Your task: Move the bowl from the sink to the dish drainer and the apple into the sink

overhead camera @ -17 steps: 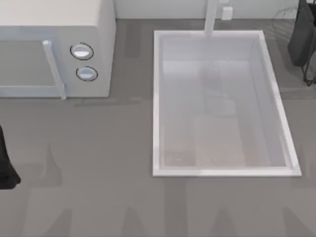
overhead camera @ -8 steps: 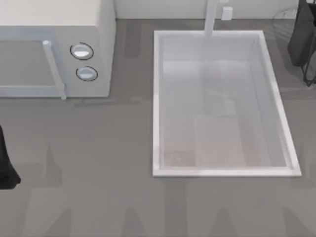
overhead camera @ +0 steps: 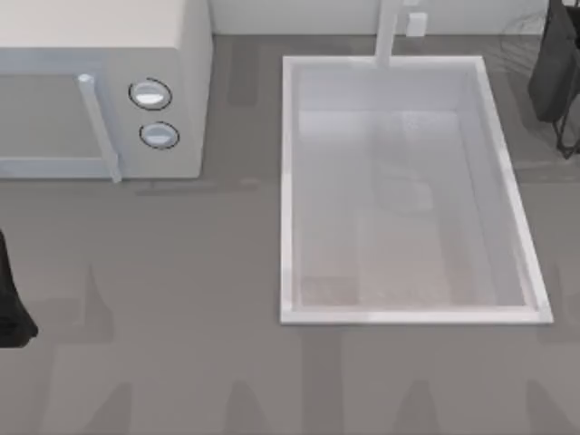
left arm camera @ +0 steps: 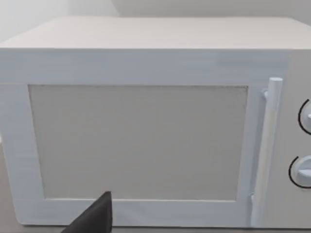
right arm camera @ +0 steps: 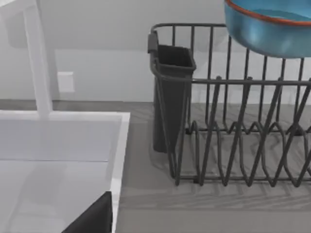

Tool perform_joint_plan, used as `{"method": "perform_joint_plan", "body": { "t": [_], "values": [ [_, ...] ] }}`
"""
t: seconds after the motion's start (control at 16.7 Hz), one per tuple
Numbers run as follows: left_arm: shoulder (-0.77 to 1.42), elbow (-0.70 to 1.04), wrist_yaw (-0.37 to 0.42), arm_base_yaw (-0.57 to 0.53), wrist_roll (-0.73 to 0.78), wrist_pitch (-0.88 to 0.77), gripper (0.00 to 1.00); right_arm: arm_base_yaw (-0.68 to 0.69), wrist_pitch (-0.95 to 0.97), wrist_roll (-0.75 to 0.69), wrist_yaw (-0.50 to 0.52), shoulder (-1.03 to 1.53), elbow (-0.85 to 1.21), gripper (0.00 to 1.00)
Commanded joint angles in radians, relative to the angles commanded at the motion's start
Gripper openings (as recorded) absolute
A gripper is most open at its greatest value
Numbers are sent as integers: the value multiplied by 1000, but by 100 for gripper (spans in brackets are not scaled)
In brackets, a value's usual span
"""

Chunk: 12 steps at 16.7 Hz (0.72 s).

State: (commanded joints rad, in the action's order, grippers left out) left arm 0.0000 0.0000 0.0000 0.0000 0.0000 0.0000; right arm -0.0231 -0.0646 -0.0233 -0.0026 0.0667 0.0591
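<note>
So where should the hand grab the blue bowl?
By its thin red rim, from above: the bowl is open side up above the drainer, and its round glossy sides look too wide to squeeze.

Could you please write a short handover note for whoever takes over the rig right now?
Left arm: parked at the table's left edge, its wrist camera facing the microwave.
Right arm: at the far right, in front of the dish drainer.
Bowl: out of the sink, seen high above the drainer's wires in the right wrist view; whether it is gripped or resting cannot be told.
Sink basin holds nothing.
Left: confirm the bowl settles in the drainer, then find the apple and move it into the sink.
</note>
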Motion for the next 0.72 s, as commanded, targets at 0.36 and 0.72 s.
{"method": "perform_joint_plan", "body": {
  "t": [0.36,0.72],
  "values": [
    [0,0,0,0,0,0,100,-123,-327,-122,2,402,272,100],
    [0,0,0,0,0,0,100,-271,-720,-265,5,940,593,100]
  ]
}}
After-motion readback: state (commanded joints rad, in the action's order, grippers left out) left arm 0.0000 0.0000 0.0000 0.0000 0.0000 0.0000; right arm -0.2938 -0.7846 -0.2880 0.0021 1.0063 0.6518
